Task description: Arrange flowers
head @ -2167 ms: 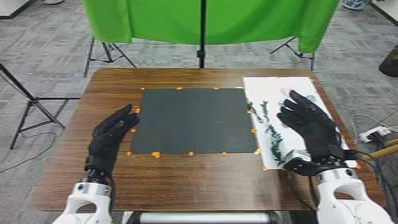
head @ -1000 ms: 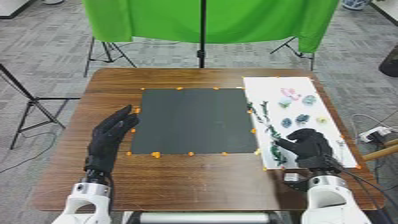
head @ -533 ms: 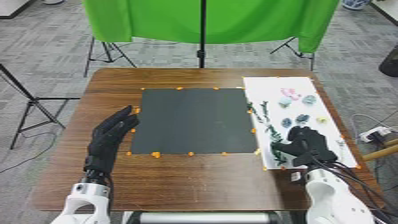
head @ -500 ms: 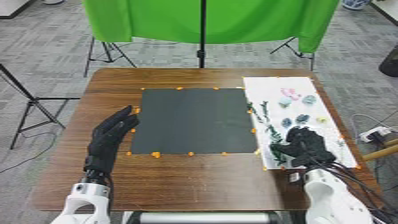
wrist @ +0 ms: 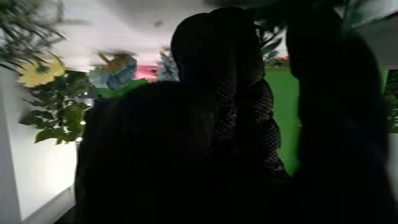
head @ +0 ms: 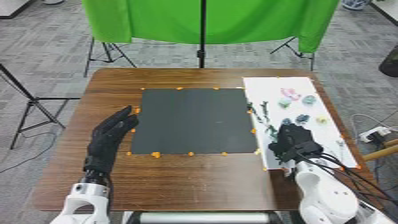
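The right hand [head: 295, 141], grip impossible to tell, partly hides green stems [head: 273, 132]; blue flowers [head: 302, 118] lie just beyond. A dark mat [head: 195, 120] separates it from the open left hand [head: 111, 132].

Head view: illum. bright, diffuse, approx. even. White sheet [head: 271, 86]: brightest large area on wooden tabletop [head: 195, 180]; tabletop w/ faint sheen. Green cloth [head: 249, 22]: soft fold shadows. Right hand [head: 298, 140]: near-black, min. surface detail.

Rt. wrist view: dim, high contrast. Right hand [wrist: 169, 150]: underexposed, near silhouette. Yellow flower [wrist: 40, 73]: mod. lit; green leaves [wrist: 58, 115] adj. to bright white area.
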